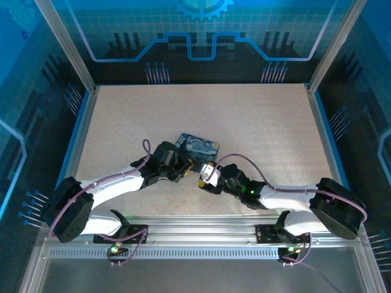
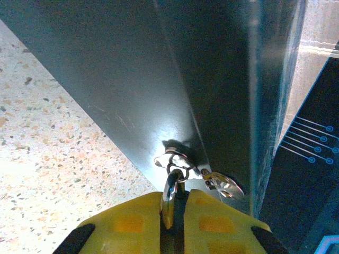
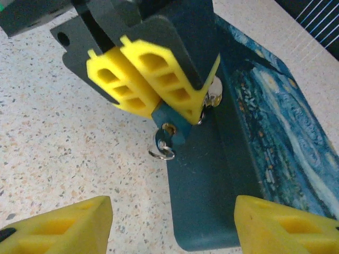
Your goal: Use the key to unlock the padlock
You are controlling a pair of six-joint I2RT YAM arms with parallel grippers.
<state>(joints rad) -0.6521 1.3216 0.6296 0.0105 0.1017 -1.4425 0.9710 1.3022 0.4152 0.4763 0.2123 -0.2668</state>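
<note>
Right wrist: tin [image 3: 212, 185] wall beside padlock [image 3: 170, 126] pinched in left jaws.

Left gripper [image 2: 174, 207] is clamped on the padlock [image 3: 170, 126], hard against the side wall of the blue tin [image 3: 212, 174]; I have no passage on that side. My right gripper [image 3: 175, 227] is spread wide, with the tin's corner between its fingers. Straight ahead, the left gripper's fingers and the padlock block it. A small ring [image 3: 162, 152] dangles by the keyhole. Bare table [image 1: 256, 122] beside the tin leaves a low approach free. The far and right of the table are open, bounded by the frame posts [image 1: 66, 49].
</note>
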